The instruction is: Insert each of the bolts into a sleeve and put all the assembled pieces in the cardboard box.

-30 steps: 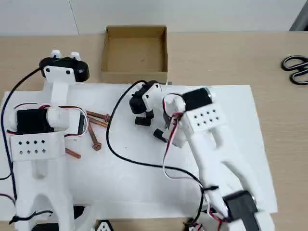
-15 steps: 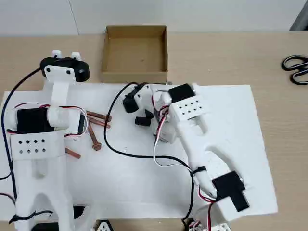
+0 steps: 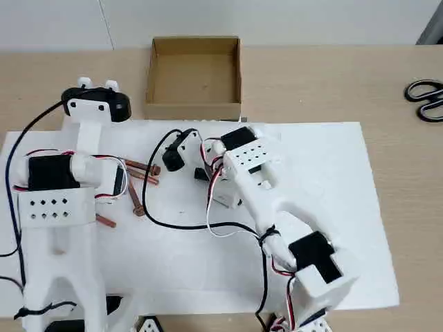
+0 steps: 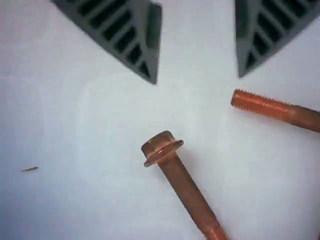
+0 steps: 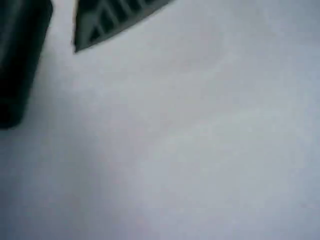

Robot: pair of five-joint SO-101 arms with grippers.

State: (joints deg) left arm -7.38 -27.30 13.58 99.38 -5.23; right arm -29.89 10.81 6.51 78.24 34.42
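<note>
Several copper bolts [image 3: 141,168] lie on the white sheet [image 3: 332,180] beside my left arm. One more bolt [image 3: 104,220] lies apart, nearer the front. My left gripper [image 4: 197,77] hangs open just above a bolt [image 4: 177,180], whose flanged head is below the fingertips; a second bolt's threaded end [image 4: 272,107] lies beside it. A black sleeve [image 3: 201,174] lies by my right arm [image 3: 242,155], which stretches left across the sheet. In the right wrist view, my right gripper's tip [image 5: 77,45] is low over bare sheet, next to a black piece [image 5: 20,60]. The cardboard box [image 3: 194,105] is empty.
The box stands beyond the sheet's far edge, on the wooden table. Black scissors [image 3: 426,100] lie at the far right. Black cables [image 3: 159,200] from the right arm trail over the middle of the sheet. The sheet's right edge is bare.
My right arm has swung left across the sheet towards the bolts and now covers some of the black sleeves. My left arm has barely shifted.
</note>
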